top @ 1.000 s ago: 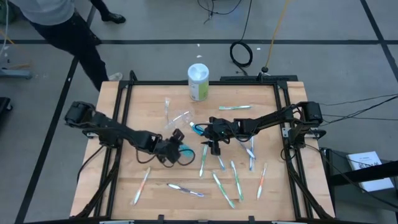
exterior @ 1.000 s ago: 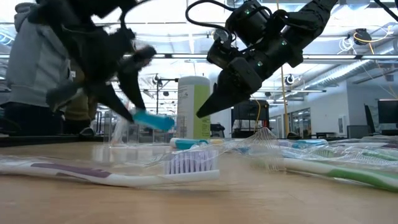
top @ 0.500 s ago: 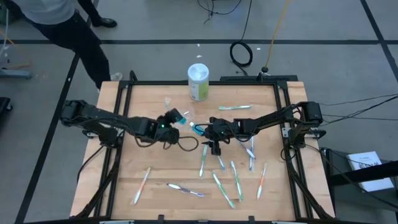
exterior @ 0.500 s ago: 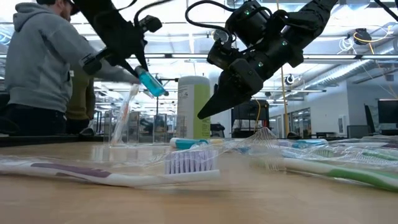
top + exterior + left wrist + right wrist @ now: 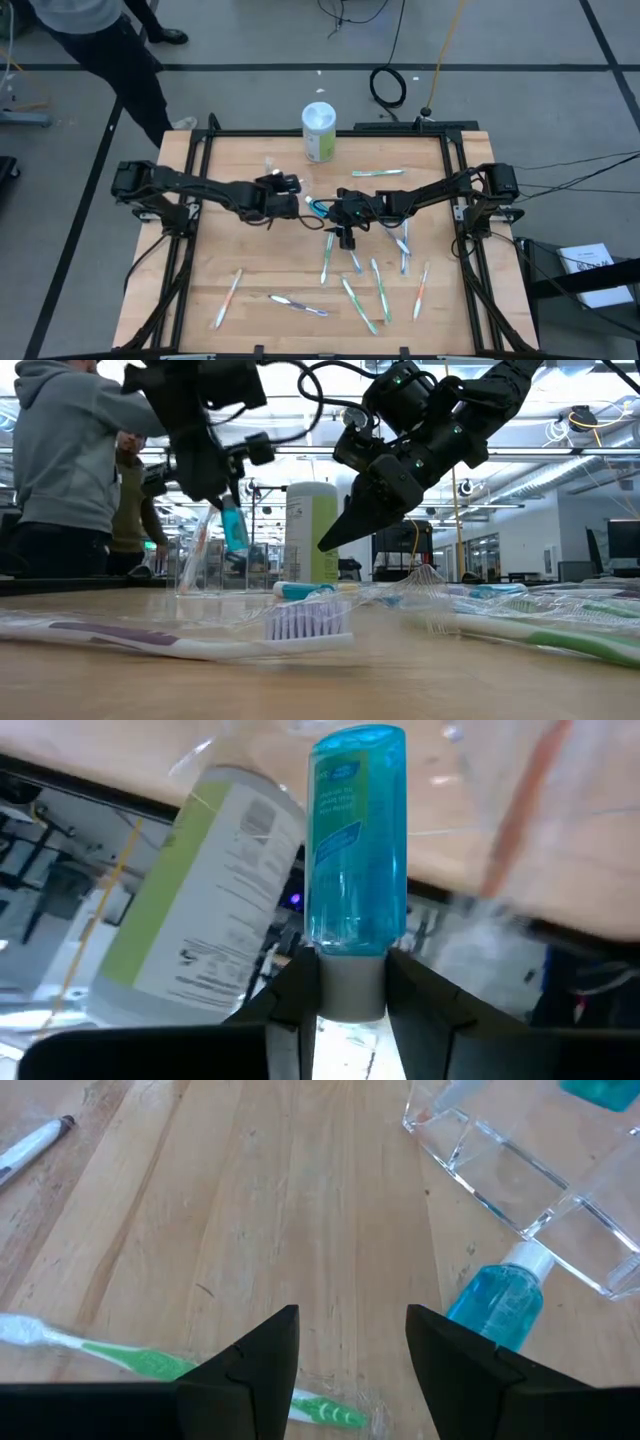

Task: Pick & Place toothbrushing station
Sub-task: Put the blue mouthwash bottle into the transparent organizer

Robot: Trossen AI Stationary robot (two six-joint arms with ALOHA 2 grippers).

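Wooden table [image 5: 250,250] in an open lab, 2 people [image 5: 60,470] standing beyond the far-left corner, a tall green-and-white canister [image 5: 319,131] at the far edge. I'm judging this as early in the job.

Left gripper [image 5: 285,187] is up over the table's middle, pinching a small blue tube [image 5: 355,840] by its cap end; in the low view the tube [image 5: 233,525] hangs above the table, close to the clear plastic container [image 5: 530,1175]. I can't tell if it's directly over the opening. The container holds 1 orange-handled brush [image 5: 197,545] standing tilted, as far as I can see.

Right gripper [image 5: 345,222] hovers just beside the left one, fingers spread, holding nothing. A second blue tube [image 5: 503,1305] lies on the wood right beside the container wall, ahead of those fingers.

Still loose: a green toothbrush [image 5: 150,1365] under the right wrist, 1 at the far side [image 5: 377,172], and the scatter across the near half [image 5: 350,275], roughly 8 or 9 visible. A purple-bristled one [image 5: 200,635] sits nearest the low camera.

My read: 1 tube about to go in, nearly everything else left.
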